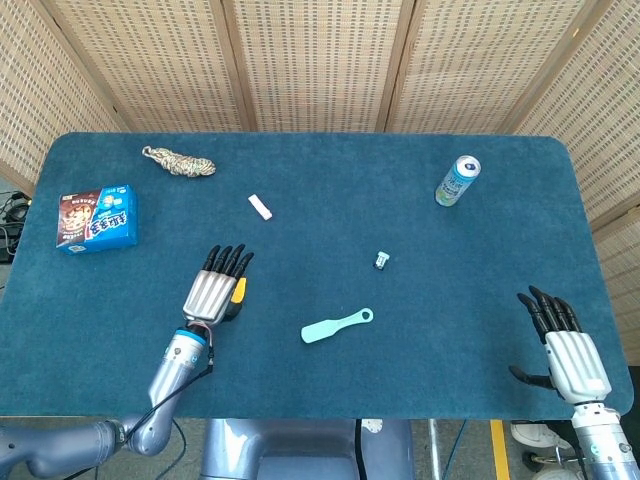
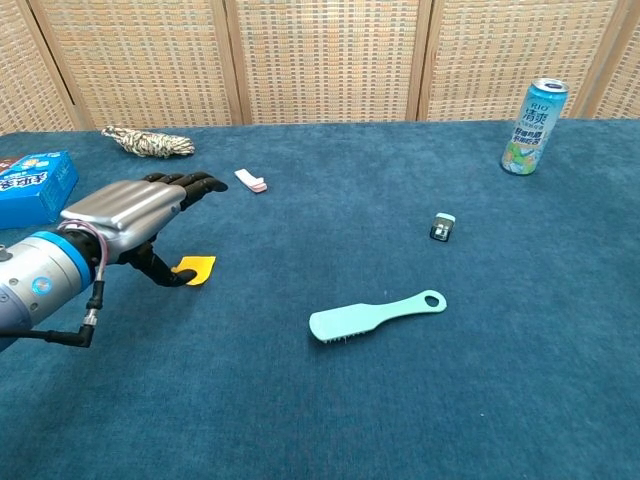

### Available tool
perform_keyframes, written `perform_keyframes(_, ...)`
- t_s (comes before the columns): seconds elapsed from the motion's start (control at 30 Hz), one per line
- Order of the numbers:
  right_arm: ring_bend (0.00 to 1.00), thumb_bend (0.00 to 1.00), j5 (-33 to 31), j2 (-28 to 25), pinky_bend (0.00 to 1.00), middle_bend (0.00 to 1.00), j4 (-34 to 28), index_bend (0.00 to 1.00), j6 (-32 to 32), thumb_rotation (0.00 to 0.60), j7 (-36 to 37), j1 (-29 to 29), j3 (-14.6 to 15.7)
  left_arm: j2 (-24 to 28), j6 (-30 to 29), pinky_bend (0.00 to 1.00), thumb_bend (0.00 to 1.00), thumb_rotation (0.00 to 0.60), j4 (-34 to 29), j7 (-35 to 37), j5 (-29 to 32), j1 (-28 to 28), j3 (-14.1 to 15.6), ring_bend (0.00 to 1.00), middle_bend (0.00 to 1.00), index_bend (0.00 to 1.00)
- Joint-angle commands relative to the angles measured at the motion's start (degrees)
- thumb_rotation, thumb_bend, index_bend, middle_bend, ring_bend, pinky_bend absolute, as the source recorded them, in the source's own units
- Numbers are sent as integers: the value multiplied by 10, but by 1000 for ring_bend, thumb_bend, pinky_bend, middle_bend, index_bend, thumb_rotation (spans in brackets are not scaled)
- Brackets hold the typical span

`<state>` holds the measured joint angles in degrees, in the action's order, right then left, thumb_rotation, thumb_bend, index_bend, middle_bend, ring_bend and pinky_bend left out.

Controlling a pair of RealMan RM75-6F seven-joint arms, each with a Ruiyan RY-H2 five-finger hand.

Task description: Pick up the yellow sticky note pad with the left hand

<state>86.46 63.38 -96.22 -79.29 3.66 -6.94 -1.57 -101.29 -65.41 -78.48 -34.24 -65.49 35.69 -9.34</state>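
While the left hand [image 2: 130, 215] hovers with fingers [image 1: 228, 262] spread and holding nothing, the yellow sticky note pad [image 2: 193, 269] lies flat on the blue surface [image 2: 420, 400], just under and beside the thumb. It looks light, thin and slightly flexible, so pinching its exposed edge between thumb and fingers seems best. The right hand [image 1: 563, 347] rests open, well apart.
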Motion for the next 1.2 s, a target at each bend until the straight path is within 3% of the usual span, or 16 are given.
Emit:
perform_keyframes(0.03, 0, 0, 0, 1, 0, 0, 0, 0, 1, 600, -2, 0, 0, 6, -10, 0, 309, 600, -4, -3, -6, -4, 3, 0, 0, 0)
perform_keyframes(0.13, 0, 0, 0, 1, 0, 0, 0, 0, 1, 600, -3, -1, 0, 8, -17, 0, 309, 600, -4, -5, -6, -7, 2, 0, 0, 59)
perform_keyframes(0.23, 0, 0, 1, 1, 0, 0, -1, 0, -1, 600, -4, 0, 1, 7, -18, 0, 308, 600, 3, -9, -1, -8, 1, 0, 0, 197)
perform_keyframes(0.4, 0, 0, 1, 2, 0, 0, -1, 0, -1, 600, -5, 0, 1, -9, -21, 0, 308, 600, 36, -6, -3, -9, 4, 0, 0, 290)
perform_keyframes(0.73, 0, 0, -2, 2, 0, 0, 1, 0, -1, 600, -3, 0, -1, -46, -13, 0, 257, 600, 100, 6, -5, -12, 11, 0, 0, 326)
perform_keyframes(1.2, 0, 0, -3, 2, 0, 0, 1, 0, -1, 600, -2, 0, -1, -83, -20, 0, 261, 600, 147, 12, -25, -13, 13, 0, 0, 393)
